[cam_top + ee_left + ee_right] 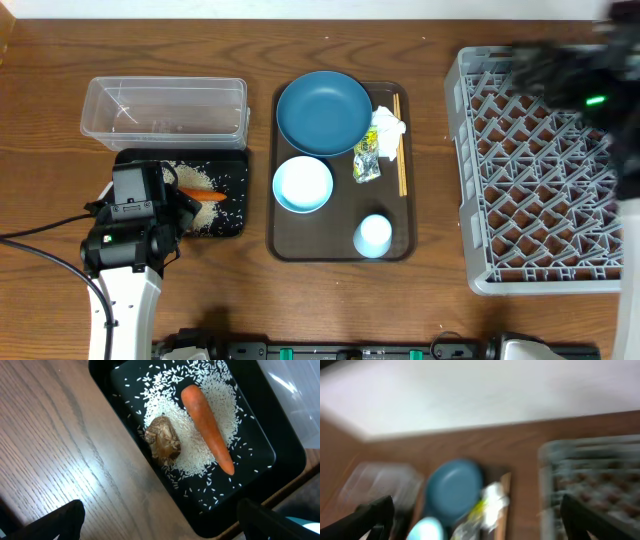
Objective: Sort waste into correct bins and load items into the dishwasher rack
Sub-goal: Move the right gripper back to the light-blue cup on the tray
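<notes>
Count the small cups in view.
1: the cup stands on the brown tray, near-right corner. Another may hide under the blurred right arm over the rack.

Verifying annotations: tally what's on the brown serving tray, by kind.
Blue plate: 1
White bowl: 1
Pale cup: 1
Tissue: 1
Wrapper: 1
Chopstick pair: 1
Total: 6

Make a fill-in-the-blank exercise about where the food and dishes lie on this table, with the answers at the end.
1. The orange carrot lies on loose white ____ in the black tray.
2. The small food lump beside the carrot is ____ in colour.
3. The brown serving tray holds only ____ pale cup.
4. The white bowl is light ____ outside.
Answers: rice; brown; one; blue.
</notes>
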{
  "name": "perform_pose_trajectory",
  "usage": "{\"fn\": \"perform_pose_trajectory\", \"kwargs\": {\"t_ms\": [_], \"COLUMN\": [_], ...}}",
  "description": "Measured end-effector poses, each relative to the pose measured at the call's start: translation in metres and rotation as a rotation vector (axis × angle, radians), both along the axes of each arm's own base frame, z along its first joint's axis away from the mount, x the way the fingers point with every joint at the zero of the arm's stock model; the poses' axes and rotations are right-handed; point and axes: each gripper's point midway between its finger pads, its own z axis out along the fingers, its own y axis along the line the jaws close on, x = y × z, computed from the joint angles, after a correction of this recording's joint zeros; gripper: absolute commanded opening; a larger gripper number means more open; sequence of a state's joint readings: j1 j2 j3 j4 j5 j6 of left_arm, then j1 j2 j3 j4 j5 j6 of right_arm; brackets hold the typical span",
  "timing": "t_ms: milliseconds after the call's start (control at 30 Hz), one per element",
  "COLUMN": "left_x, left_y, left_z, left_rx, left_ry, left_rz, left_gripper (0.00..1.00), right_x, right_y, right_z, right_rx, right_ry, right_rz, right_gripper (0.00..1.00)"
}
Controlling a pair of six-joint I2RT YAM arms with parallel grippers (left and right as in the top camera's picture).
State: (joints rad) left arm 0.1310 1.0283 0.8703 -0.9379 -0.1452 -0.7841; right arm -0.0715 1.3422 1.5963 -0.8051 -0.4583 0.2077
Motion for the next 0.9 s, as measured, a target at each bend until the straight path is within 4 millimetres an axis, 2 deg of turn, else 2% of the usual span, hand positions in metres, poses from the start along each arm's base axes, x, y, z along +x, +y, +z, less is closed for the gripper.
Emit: {"fn": "perform_pose_trajectory", "kwargs": {"t_ms": [67, 167, 333, 500, 600, 667, 767, 900], "left_x": [0.000, 0.000, 0.000, 0.000, 0.000, 0.000, 0.000, 0.000], "left_y": [0.000, 0.000, 0.000, 0.000, 0.000, 0.000, 0.000, 0.000], "left_z": [0.000, 0.000, 0.000, 0.000, 0.000, 0.000, 0.000, 0.000], "left_rx": [0.000, 0.000, 0.000, 0.000, 0.000, 0.000, 0.000, 0.000], "left_ry": [0.000, 0.000, 0.000, 0.000, 0.000, 0.000, 0.000, 0.000], "left_rz": [0.000, 0.000, 0.000, 0.000, 0.000, 0.000, 0.000, 0.000], "left_gripper": [0.98, 0.98, 0.98, 0.98, 0.98, 0.98, 0.98, 0.98], "right_x": [-0.015, -0.043, -0.078, -0.102, -0.111, -0.113, -0.113, -0.117], "right_y": [0.037, 0.086, 0.143, 0.184, 0.201, 0.204, 0.202, 0.189], "right_z": [-0.014, -0.052, -0.113, -0.163, -0.195, -0.217, -0.246, -0.267], "right_rx": [-0.038, -0.116, -0.223, -0.306, -0.391, -0.463, -0.576, -0.687], "right_ry": [0.056, 0.197, 0.375, 0.493, 0.567, 0.614, 0.671, 0.735], "right_rz": [0.101, 0.262, 0.473, 0.615, 0.643, 0.617, 0.549, 0.459], "right_gripper": [0.99, 0.99, 0.99, 0.99, 0.99, 0.99, 0.99, 0.99]}}
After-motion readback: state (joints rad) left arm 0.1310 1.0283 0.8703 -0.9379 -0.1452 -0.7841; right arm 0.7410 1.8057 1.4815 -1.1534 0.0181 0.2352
